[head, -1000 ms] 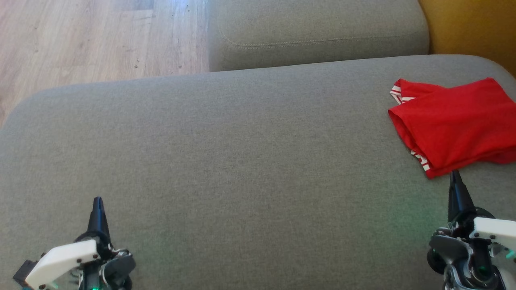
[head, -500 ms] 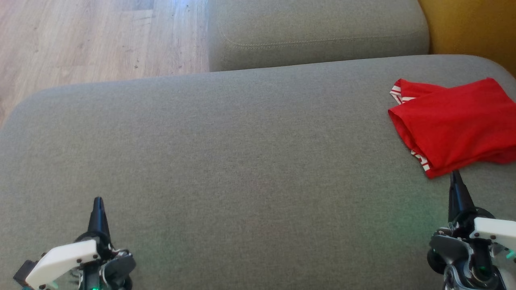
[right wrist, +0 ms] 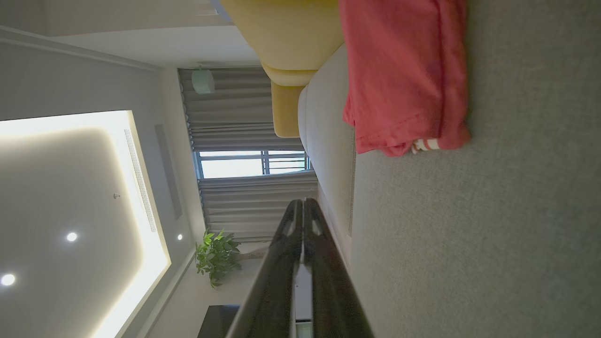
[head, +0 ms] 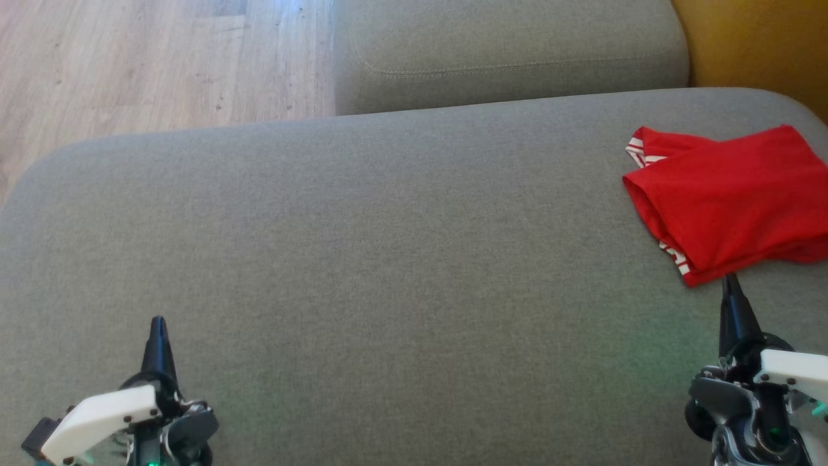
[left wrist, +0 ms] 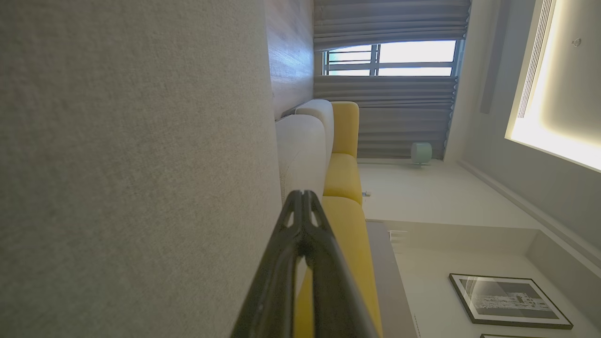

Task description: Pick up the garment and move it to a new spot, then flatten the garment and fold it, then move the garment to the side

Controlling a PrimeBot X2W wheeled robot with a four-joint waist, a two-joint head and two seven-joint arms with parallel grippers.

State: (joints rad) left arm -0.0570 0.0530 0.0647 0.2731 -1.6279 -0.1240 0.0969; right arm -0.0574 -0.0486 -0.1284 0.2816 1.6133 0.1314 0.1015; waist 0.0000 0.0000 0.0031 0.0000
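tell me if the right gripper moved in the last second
No. The right gripper sits with its tip just below the red garment, at its near corner, exactly as before.

Garment, far right: solid red, with red-and-white striped trim showing at its left edge. Seat cushion: grey-green, fine flecked weave. Back cushion, far side: the same grey-green, with a matching stitched seam. Floor, far left: pale wood grain. Sofa, far right corner: mustard yellow. Left gripper and right gripper, near: black fingers, white housings, small green lights. Curtains: grey, pleated. Plant: green leaves.
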